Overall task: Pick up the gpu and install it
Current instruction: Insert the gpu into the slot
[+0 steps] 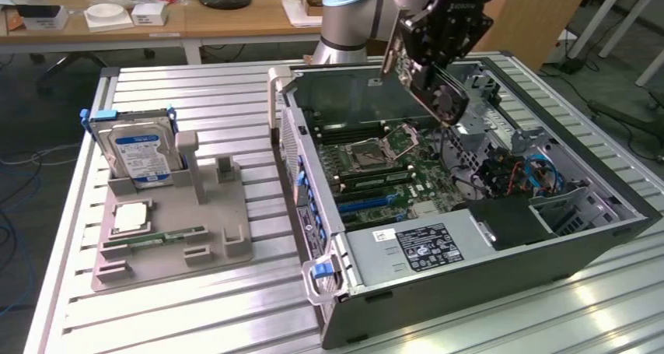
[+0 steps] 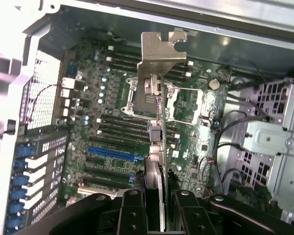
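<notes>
The gpu hangs tilted above the open computer case, over the motherboard. My gripper is shut on its upper edge. In the wrist view the gpu shows edge-on, clamped between my black fingers, and its silver bracket points away over the CPU socket. The blue expansion slot lies on the motherboard beside and below the card, which is not touching it.
A grey fixture at the exterior view's left holds a hard drive, a CPU chip and a memory stick. Inside the case sit a power supply, cables and a drive cage.
</notes>
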{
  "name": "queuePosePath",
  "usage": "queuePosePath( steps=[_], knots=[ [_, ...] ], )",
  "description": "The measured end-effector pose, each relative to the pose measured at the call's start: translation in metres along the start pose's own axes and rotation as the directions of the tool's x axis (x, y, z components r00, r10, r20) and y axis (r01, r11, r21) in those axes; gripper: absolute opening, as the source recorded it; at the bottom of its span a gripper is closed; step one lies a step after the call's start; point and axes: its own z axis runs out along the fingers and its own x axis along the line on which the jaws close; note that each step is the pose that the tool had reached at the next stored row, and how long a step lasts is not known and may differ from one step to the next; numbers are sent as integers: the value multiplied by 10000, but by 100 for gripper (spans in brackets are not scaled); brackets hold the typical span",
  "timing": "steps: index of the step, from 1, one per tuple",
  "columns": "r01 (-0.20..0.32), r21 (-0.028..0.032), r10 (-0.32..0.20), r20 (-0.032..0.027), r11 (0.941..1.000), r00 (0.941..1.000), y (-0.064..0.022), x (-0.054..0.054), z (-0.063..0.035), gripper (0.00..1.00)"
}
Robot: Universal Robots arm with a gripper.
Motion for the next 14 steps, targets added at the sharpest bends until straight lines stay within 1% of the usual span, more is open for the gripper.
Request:
queuePosePath(
  steps=[3, 7, 11, 14],
  knots=[
    [444, 6, -444, -3, 9990, 9990, 0, 0, 1, 28],
    [973, 13, -973, -7, 9953, 9953, 0, 0, 1, 28],
    [1518, 21, -1518, -12, 9884, 9884, 0, 0, 1, 28],
    [1937, 26, -1937, -16, 9811, 9811, 0, 0, 2, 28]
  ],
)
